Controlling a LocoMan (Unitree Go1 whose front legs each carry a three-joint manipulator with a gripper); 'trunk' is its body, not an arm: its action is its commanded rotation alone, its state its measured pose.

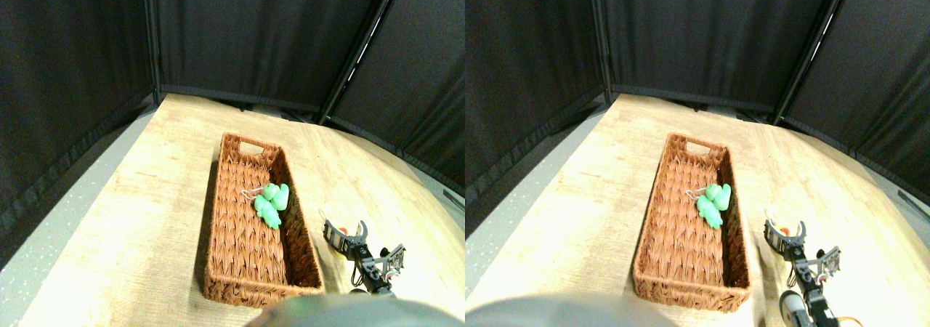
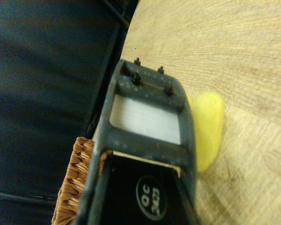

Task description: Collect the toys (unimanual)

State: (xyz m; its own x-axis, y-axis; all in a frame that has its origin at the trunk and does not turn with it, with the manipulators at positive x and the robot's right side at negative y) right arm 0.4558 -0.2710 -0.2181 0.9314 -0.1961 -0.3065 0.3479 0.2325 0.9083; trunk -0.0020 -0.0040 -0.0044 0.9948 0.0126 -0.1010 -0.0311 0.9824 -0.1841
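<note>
The right gripper [image 1: 343, 234] is low over the wooden desk [image 1: 145, 225], just beside the long side of the brown woven basket [image 1: 218, 254]. Its jaws look spread apart. A small soft yellow toy [image 2: 209, 126] lies on the desk beside the jaw. Go down slowly, get the jaws around the toy, then squeeze. A soft green toy [image 1: 271, 202] already lies in the basket.

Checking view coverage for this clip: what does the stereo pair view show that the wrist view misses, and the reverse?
Only the stereo pair view shows the green toy lying inside the basket, the whole basket with its handle cutout, the black curtain panels behind, and the right gripper from outside, low over the table beside the basket. Only the wrist view shows a yellow toy on the table just past the gripper's jaw frame. Both share the wooden table and the basket's woven wall.
</note>
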